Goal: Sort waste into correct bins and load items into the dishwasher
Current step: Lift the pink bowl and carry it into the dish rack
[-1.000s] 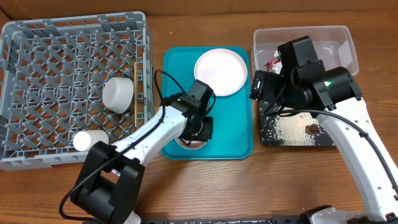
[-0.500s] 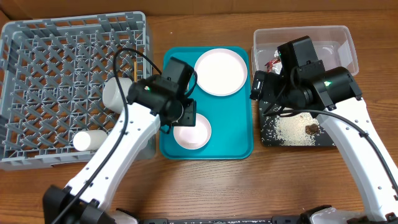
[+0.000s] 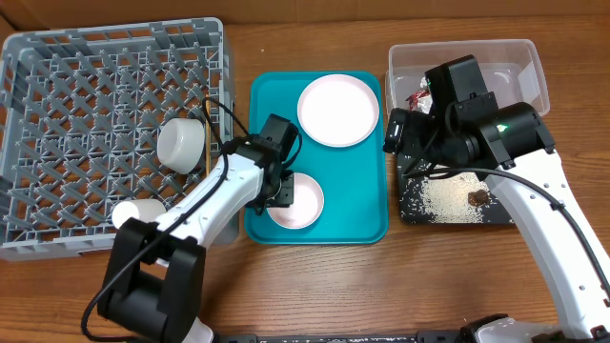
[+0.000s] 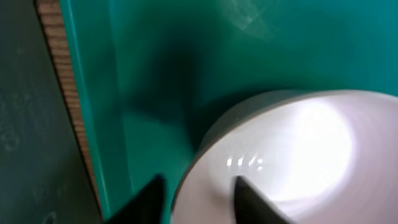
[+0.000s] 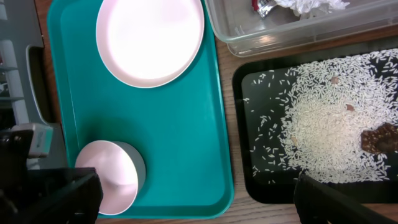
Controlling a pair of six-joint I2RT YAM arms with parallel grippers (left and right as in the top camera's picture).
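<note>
Left gripper [image 3: 279,189] is down on the small pink bowl [image 3: 303,203], in the low-left part of the teal tray [image 3: 367,214]. From overhead the bowl's centre sits at 3 o'clock from the gripper, which is right on the bowl's 9 o'clock rim.

Wrist view: outer finger [image 4: 148,196] is outside the wall, inner finger [image 4: 252,198] is inside the bowl, rim between them. There's a gap on the inner side, so my read is spread, not clamped yet. Bowl sits flat on the tray, mouth up.

The bowl is round, so there's no long axis to line up. What counts is that the wall is between the fingers when they close.

Dish rack [image 3: 105,30] lies at 9 o'clock from the bowl, just beside the tray, so the left arm is the obvious carrier. In the rack: white bowl [image 3: 181,143], white cup [image 3: 136,213], one chopstick [image 3: 208,133] along the right wall.

Right gripper [image 5: 186,193] is spread wide and holding nothing. It hangs at 2 o'clock from the bowl, well apart, near the black tray [image 3: 419,205] of white grains.

Plate [image 3: 338,110] is on the tray at 1 o'clock from the bowl, not loaded. Red wrapper scrap [image 5: 260,5] and tissue wad [image 5: 308,5] are in the clear tub [image 3: 529,57].

Risk: it's a thin-wall pinch, so the bowl may tilt or slip on lift.
</note>
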